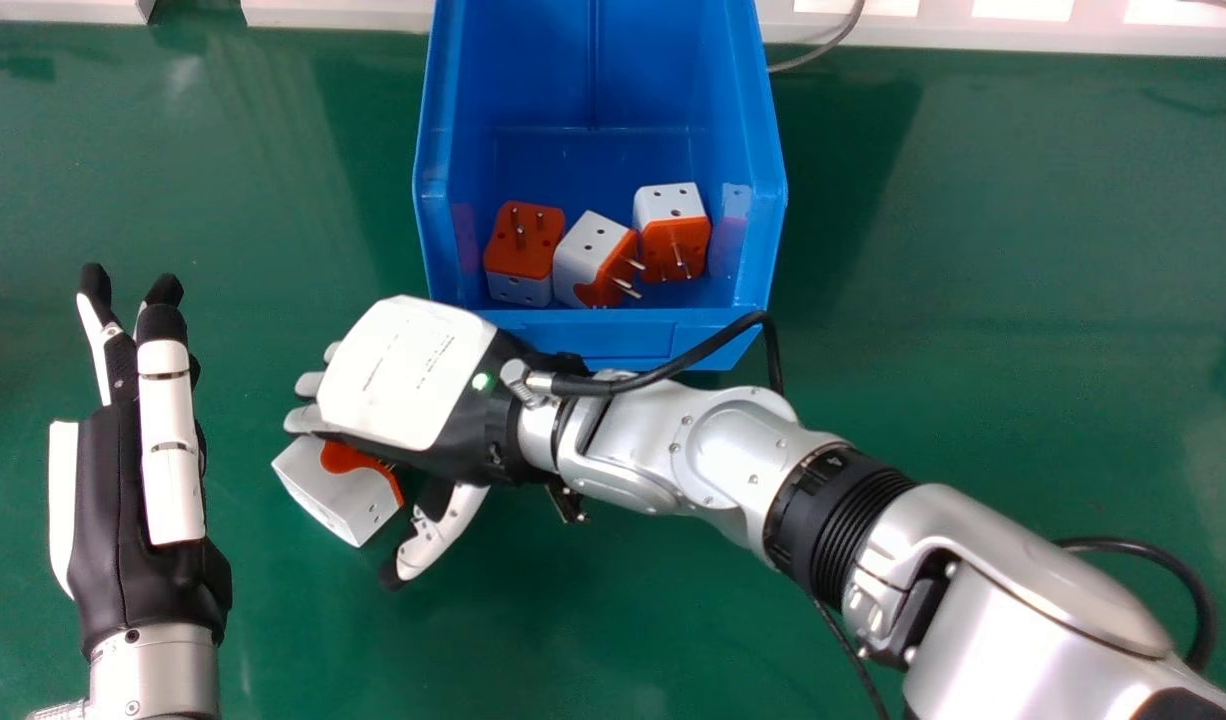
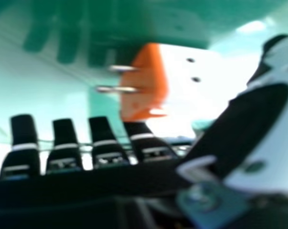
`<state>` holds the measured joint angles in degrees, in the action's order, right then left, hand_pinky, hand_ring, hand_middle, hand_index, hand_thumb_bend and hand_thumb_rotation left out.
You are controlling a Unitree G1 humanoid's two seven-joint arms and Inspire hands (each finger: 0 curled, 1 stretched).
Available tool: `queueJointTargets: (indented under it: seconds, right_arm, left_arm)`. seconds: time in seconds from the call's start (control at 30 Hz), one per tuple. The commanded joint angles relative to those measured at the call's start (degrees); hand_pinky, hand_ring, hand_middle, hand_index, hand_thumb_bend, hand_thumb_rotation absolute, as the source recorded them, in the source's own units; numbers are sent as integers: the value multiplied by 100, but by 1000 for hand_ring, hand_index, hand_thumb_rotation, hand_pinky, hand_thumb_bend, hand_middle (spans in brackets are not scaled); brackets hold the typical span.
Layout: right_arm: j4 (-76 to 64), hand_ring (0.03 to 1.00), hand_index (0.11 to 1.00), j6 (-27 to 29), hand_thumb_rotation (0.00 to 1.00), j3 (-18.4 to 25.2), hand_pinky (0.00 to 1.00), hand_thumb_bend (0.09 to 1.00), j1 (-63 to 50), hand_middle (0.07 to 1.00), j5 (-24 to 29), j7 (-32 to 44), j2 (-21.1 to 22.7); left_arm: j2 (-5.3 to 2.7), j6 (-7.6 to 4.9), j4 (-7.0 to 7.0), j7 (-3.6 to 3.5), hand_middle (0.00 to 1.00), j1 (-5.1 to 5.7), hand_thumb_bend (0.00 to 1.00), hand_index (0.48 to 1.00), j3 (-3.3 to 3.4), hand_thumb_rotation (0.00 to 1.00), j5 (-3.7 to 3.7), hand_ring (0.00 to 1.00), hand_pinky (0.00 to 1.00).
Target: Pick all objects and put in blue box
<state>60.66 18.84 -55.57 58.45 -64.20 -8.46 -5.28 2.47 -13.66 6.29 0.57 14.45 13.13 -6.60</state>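
Green bench (image 1: 1023, 250), glossy, w/ soft shadows & pale refl. patches. Off-white strip (image 1: 1063, 35) along far edge, gap in its L part, brighter rectangles (image 1: 1033, 9) on R. Thin grey cable (image 1: 821, 52) curves across strip onto bench, R of ctr.

Blue box (image 1: 613, 340): stands open on the green worktop (image 1: 973, 300), holds three plug adapters near its front
Left adapter (image 1: 518, 262): shows orange face and prongs upward, white below
Middle adapter (image 1: 590, 258): sits skewed, prongs pointing right
Right adapter (image 1: 672, 240): shows white holed face up, orange pronged face forward
Loose adapter (image 1: 343, 495): white with orange pronged end, lies angled outside the box, partly covered by the right hand (image 1: 403, 380)
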Motion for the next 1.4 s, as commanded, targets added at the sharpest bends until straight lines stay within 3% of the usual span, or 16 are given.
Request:
queueJointTargets:
  seconds: [0.0, 0.23, 0.37, 0.43, 0.47, 0.5, 0.53, 0.57, 0.63, 0.7, 0.8, 0.9, 1.0, 1.2, 1.3, 1.37]
  right_arm:
    - [-60, 885, 862, 62, 707, -26, 780, 441, 239, 896, -15, -164, -76]
    - [-25, 889, 871, 22, 730, -103, 788, 429, 263, 902, -3, -211, -112]
    - [15, 874, 857, -27, 689, -149, 774, 402, 280, 888, -62, -371, -138]
    - [36, 841, 829, -94, 552, -237, 735, 412, 301, 857, -173, -497, -148]
    - [49, 822, 808, -110, 411, -256, 719, 451, 307, 838, -198, -537, -158]
    - [66, 792, 768, -110, 218, -257, 695, 552, 312, 805, -184, -535, -170]
    - [95, 771, 733, -85, 136, -208, 680, 614, 290, 781, -116, -593, -185]
    - [116, 680, 666, -67, 69, -171, 607, 707, 273, 706, -65, -636, -196]
    - [203, 574, 598, 56, 18, -11, 510, 782, 214, 621, 139, -768, -212]
    - [298, 466, 529, 112, 5, 116, 423, 605, 196, 545, 296, -727, -248]
    - [576, 394, 531, -55, 0, 396, 339, 527, 223, 507, 659, -93, -462]
    - [649, 369, 556, -24, 0, 394, 287, 510, 397, 486, 752, 401, -504]
    - [652, 399, 503, -23, 0, 536, 262, 515, 458, 509, 1003, 857, -524]
    - [520, 382, 560, -45, 0, 531, 281, 506, 318, 480, 1041, 820, -434]
    - [479, 405, 506, -41, 0, 699, 281, 511, 166, 516, 1231, 779, -424]
    - [361, 386, 547, -24, 0, 742, 284, 504, 39, 498, 1274, 648, -345]
  left_arm:
    - [-25, -19, 193, 32, 973, 35, 420, 955, -40, 1000, 78, 994, 1000]
    - [-49, 39, 241, 86, 968, 37, 417, 948, -89, 1000, 53, 991, 1000]
    - [-41, 96, 294, 114, 971, 59, 418, 953, -106, 1000, 97, 990, 1000]
    - [-47, 104, 315, 112, 971, 67, 414, 951, -112, 1000, 77, 992, 1000]
    - [-50, 108, 326, 109, 971, 74, 412, 951, -115, 1000, 67, 992, 1000]
    - [-53, 114, 336, 113, 970, 82, 412, 950, -117, 1000, 69, 992, 1000]
    - [-53, 115, 337, 115, 969, 86, 411, 949, -117, 1000, 73, 991, 1000]
    - [-53, 115, 339, 116, 969, 90, 415, 951, -117, 1000, 77, 992, 1000]
    - [-46, 108, 343, 118, 970, 100, 419, 954, -119, 1000, 102, 992, 1000]
    - [-41, 103, 348, 120, 971, 109, 420, 957, -120, 1000, 119, 990, 1000]
    - [-44, 145, 364, 88, 974, 109, 417, 958, -113, 1000, 61, 992, 1000]
    - [-43, 178, 393, 83, 974, 122, 418, 954, -115, 1000, 60, 994, 1000]
    - [-29, 185, 418, 107, 974, 140, 422, 956, -120, 1000, 127, 992, 1000]
    - [-40, 192, 405, 73, 972, 97, 418, 954, -97, 1000, 44, 992, 1000]
    - [-19, 169, 360, 55, 974, 82, 410, 956, -85, 1000, 61, 993, 1000]
    - [-9, 140, 307, 39, 973, 57, 417, 955, -68, 1000, 49, 994, 1000]
